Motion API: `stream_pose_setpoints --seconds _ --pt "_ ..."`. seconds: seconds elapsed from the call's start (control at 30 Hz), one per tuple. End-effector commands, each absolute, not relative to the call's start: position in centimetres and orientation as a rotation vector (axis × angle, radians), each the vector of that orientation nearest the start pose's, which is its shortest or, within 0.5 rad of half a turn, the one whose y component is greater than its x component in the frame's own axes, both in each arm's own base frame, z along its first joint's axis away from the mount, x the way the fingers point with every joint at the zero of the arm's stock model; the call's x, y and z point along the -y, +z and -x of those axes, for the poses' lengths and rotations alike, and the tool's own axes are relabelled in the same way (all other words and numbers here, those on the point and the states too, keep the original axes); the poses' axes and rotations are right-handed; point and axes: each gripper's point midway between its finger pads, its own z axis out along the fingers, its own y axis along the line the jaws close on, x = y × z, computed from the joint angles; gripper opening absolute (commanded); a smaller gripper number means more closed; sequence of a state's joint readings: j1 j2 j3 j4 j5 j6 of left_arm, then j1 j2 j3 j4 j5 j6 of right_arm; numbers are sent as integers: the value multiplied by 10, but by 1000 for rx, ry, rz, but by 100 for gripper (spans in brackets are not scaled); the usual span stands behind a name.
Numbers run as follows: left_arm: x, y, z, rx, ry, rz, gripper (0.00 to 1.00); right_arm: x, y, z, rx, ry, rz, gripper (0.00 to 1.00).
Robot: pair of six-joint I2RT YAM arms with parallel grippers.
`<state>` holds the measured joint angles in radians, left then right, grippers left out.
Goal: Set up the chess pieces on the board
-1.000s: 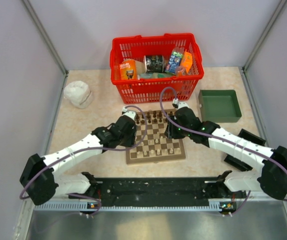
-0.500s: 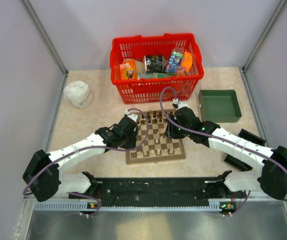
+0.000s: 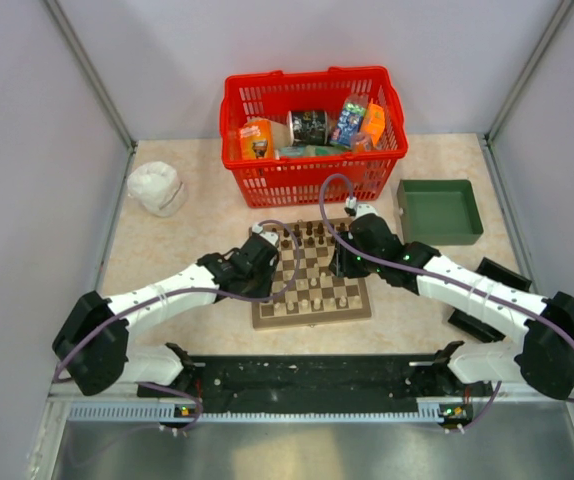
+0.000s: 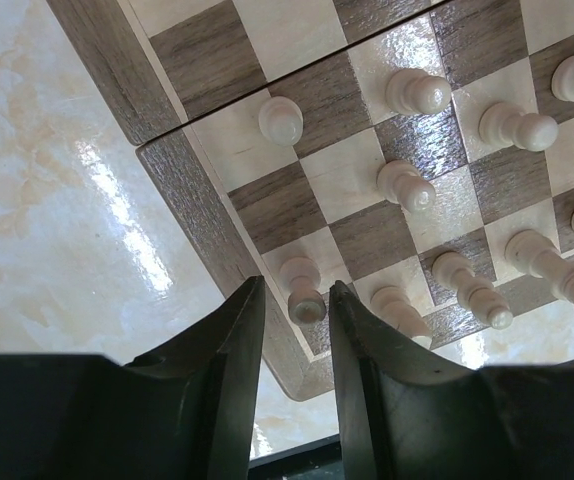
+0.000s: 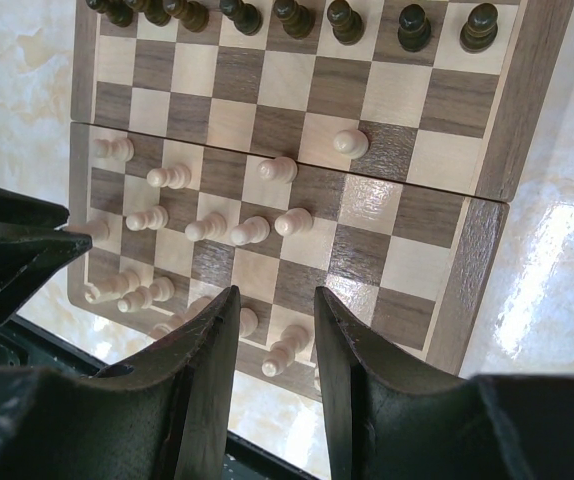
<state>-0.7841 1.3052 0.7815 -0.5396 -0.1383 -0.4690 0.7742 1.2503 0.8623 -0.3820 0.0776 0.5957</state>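
The board (image 3: pixel 359 306) lies mid-table, with dark chess pieces (image 3: pixel 307 236) along its far row and pale chess pieces (image 3: pixel 323 292) on its near half. My left gripper (image 3: pixel 268 266) hovers over the board's left edge. In the left wrist view it (image 4: pixel 295 290) is open, and a pale piece (image 4: pixel 304 292) stands just past its fingertips (image 4: pixel 242 330), near the board's corner (image 4: pixel 307 375). My right gripper (image 3: pixel 344 264) is over the board's right half. In the right wrist view it (image 5: pixel 275 297) is open and empty above pale pieces (image 5: pixel 289 350); dark pieces (image 5: pixel 292 17) line the far row.
A red basket (image 3: pixel 312 180) of packaged goods stands behind the board. A green tray (image 3: pixel 439 235) sits at the back right, a white crumpled bag (image 3: pixel 157 188) at the back left. Black parts (image 3: pixel 487 300) lie at the right; a black rail (image 3: pixel 312 378) runs along the front.
My left arm has swung and lowered, bringing its gripper slightly nearer along the board's left edge. The right arm has not moved.
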Motion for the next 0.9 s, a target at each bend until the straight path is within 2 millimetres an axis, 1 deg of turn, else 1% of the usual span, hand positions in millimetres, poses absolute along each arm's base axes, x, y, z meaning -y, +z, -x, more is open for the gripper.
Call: stream_pose_setpoints --seconds 0.0,0.3,0.4,0.63,0.87 --pt "205 73 -210 -2583 -305 -369 35 -252 145 -249 -2352 606 163 36" --pt "210 76 -206 -2592 -349 -377 24 -253 141 -249 -2359 605 165 36" --pt "211 79 -202 -2603 -373 -376 23 -253 140 -249 -2361 606 166 36" --pt "207 88 -194 -2601 -402 -353 22 -253 140 -249 -2361 604 165 36" --pt "206 85 -185 -2617 -428 -331 21 -253 141 -249 -2359 610 165 36"
